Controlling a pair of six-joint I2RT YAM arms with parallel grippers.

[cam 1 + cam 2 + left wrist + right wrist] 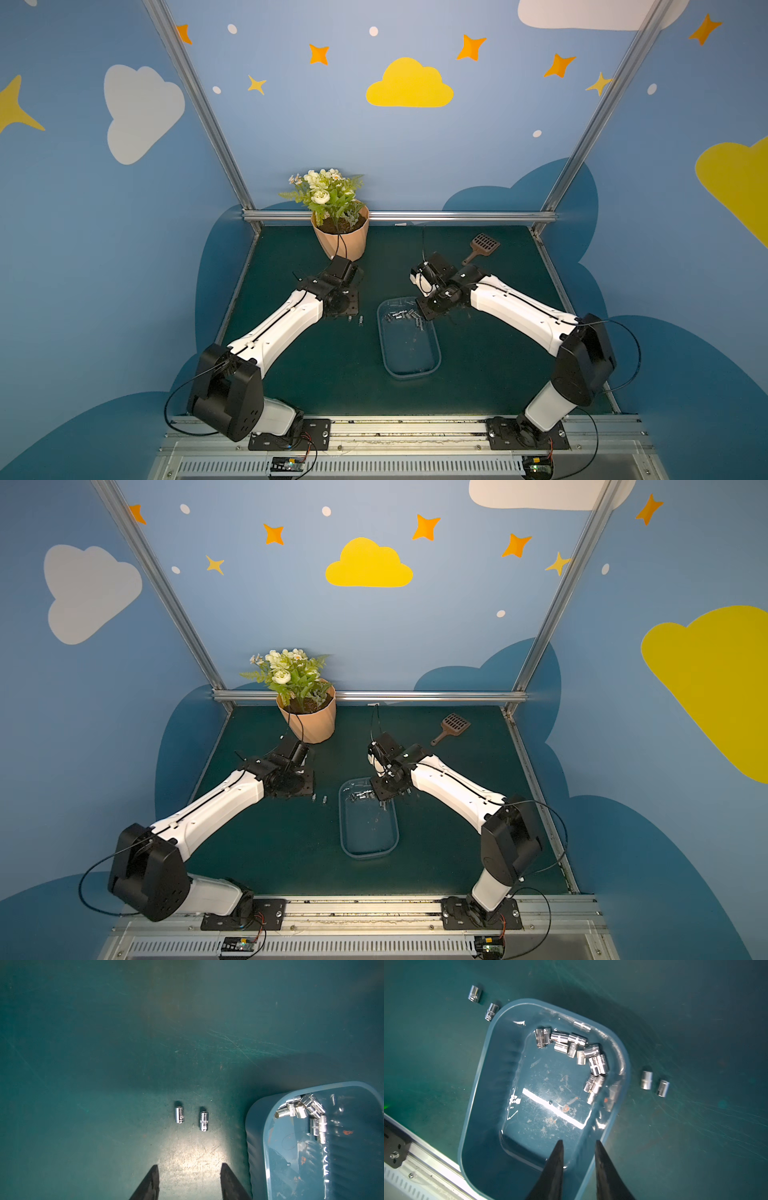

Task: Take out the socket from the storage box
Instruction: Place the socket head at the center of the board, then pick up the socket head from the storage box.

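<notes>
Right gripper hangs empty, jaws slightly apart, over the storage box — sockets heaped ahead inside it. Left gripper — parted, empty — faces two loose sockets on the mat.

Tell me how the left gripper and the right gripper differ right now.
The left gripper hangs over the green mat, just short of two loose sockets; the right gripper hangs over the storage box. The left gripper's jaws stand wider apart than the right gripper's. Both are open and hold nothing.
</notes>
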